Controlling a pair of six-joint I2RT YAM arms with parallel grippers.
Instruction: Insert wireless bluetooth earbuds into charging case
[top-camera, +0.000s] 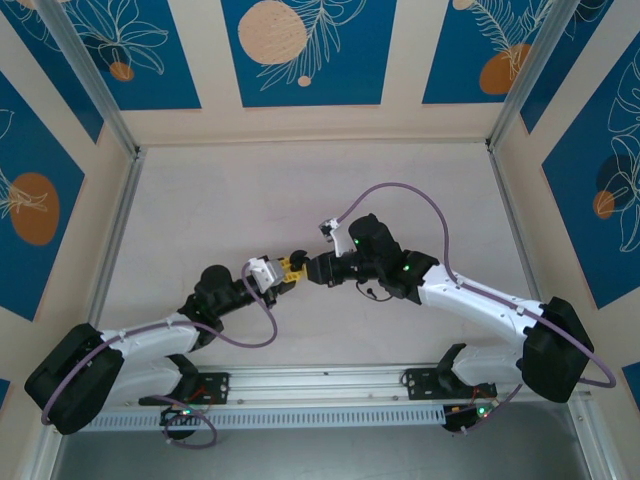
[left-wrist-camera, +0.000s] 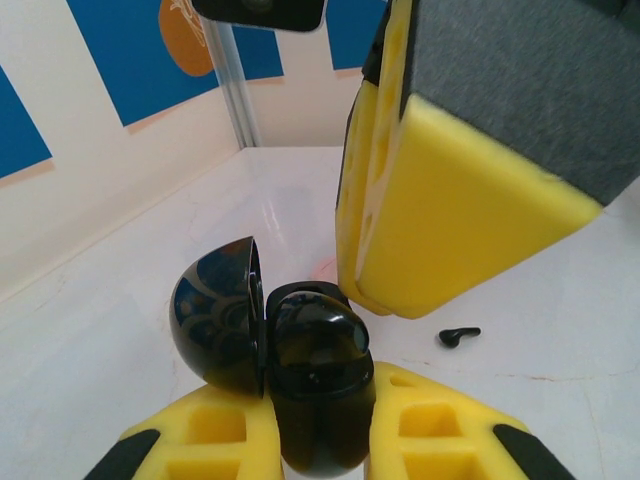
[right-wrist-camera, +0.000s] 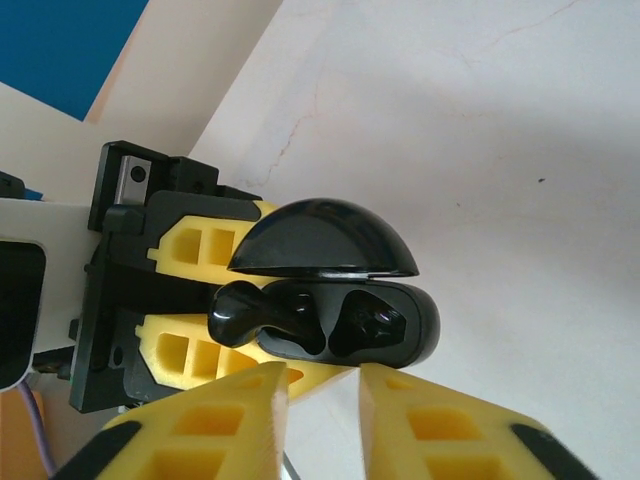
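Note:
The charging case (right-wrist-camera: 400, 330) here is glossy black, not pink. My left gripper (left-wrist-camera: 320, 435) is shut on its body (left-wrist-camera: 318, 410) and holds it above the table with the domed lid (left-wrist-camera: 220, 315) swung open. One black earbud (right-wrist-camera: 250, 308) lies partly in the case's left slot, its head sticking out over the rim. The right slot (right-wrist-camera: 375, 322) is empty. A second earbud (left-wrist-camera: 459, 336) lies on the white table beyond the case. My right gripper (right-wrist-camera: 325, 385) hovers just in front of the case, open, with nothing between its yellow fingers (left-wrist-camera: 460, 200). Both grippers meet at mid-table (top-camera: 298, 268).
The white tabletop (top-camera: 300, 190) stretches behind the grippers to the patterned blue and cream walls. A metal post (left-wrist-camera: 235, 90) marks the back corner. Rails run along the near edge (top-camera: 320, 385) by the arm bases.

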